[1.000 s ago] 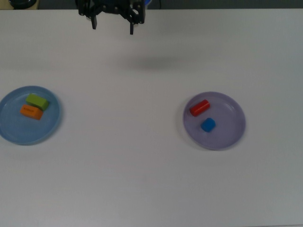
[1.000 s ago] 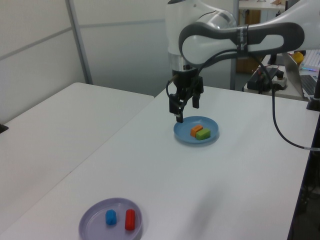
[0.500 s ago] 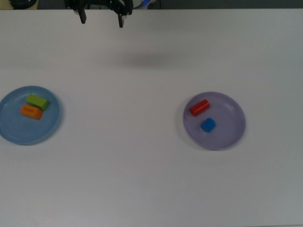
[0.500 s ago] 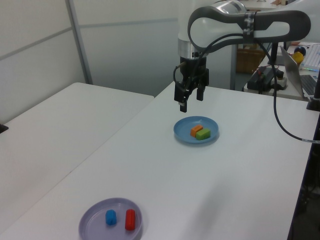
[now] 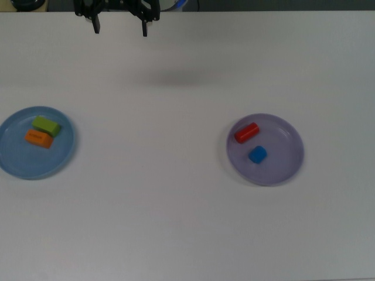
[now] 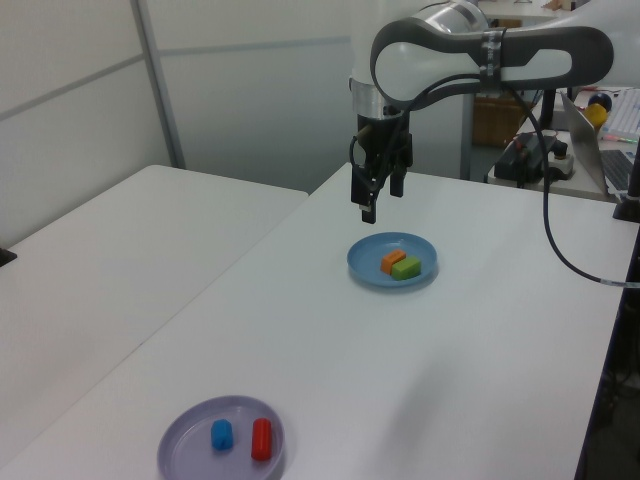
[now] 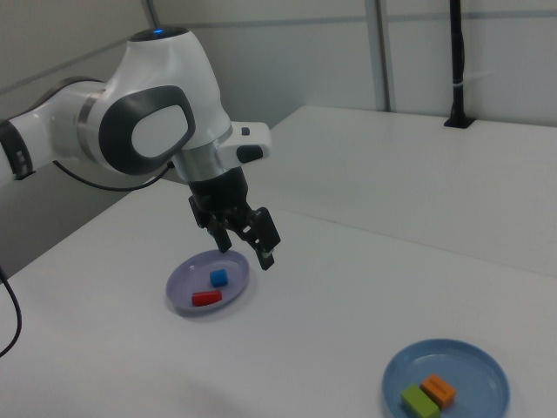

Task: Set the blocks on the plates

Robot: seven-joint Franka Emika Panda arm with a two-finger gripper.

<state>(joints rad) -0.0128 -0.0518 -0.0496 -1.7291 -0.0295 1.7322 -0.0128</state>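
In the top view, the gripper [image 5: 119, 24] sits at the upper edge, its two fingers spread apart with nothing between them. A soft shadow lies on the white table [image 5: 176, 222] below and to the top view's right of it. Taking the lavender plate [image 5: 281, 170] as the landmark: the red block [image 5: 246, 133] lies in its upper-left part and the blue cube [image 5: 257, 154] near its middle, the two close but apart. Far toward the top view's left of the lavender plate is the blue plate [image 5: 23, 164], carrying the green block [image 5: 45, 125] and the orange block [image 5: 38, 139] — side by side and touching.

In the left view, the lavender plate [image 6: 185, 450] is at the bottom, near the table's [image 6: 420, 380] front end, with the blue cube [image 6: 221, 434] on the left view's left and the red block [image 6: 261, 439] just beside it. Well beyond it stands the blue plate [image 6: 365, 265] with the orange block [image 6: 393, 261] and green block [image 6: 406, 268] touching. The gripper [image 6: 381, 200] hangs in the air above and slightly to the left view's left of the blue plate, fingers parted and empty.

In the right view, the lavender plate [image 7: 178, 292] holds the blue cube [image 7: 219, 278] with the red block [image 7: 206, 298] in front of it. The gripper [image 7: 244, 246] hovers above this plate's right rim — fingers apart, holding nothing. The blue plate [image 7: 479, 366] is well away toward the right view's lower right, bearing the orange block [image 7: 437, 389] and green block [image 7: 420, 403] pressed together.
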